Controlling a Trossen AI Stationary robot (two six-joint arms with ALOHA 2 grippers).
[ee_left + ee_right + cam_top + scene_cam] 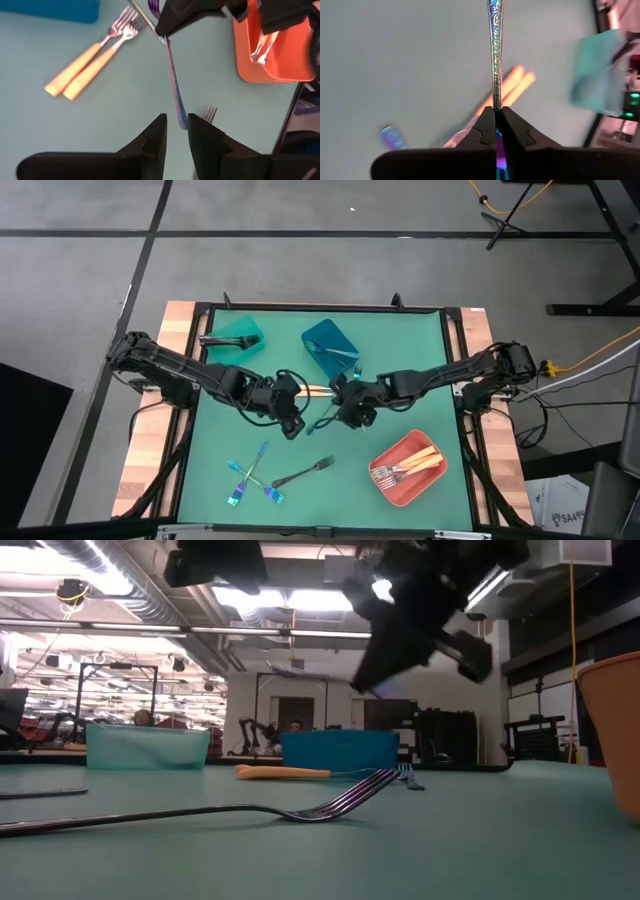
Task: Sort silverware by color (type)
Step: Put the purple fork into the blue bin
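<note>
An iridescent fork [495, 55] is being clamped in the right gripper [498, 131]'s shut jaws; the left gripper [176, 131]'s jaws are standing part-open, empty. Loose forks [262, 475] on the counter [400, 340] are remaining unsorted; others are lying binned.

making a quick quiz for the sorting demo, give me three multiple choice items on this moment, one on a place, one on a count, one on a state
1. Where do the two loose gold-handled forks lie?
A. in the teal bin
B. on the mat at the table's middle, between the two grippers
C. in the coral-red bin

2. How many plastic bins stand on the mat?
A. two
B. three
C. five

3. What is the right gripper doing?
A. shut on the iridescent fork
B. wide open over the mat
C. shut on a black fork

Key:
1 B, the left wrist view shows them side by side on the bare mat.
2 B, the high view shows the teal bin, blue bin and coral-red bin.
3 A, its wrist view shows the fingers pinching the patterned handle.
</note>
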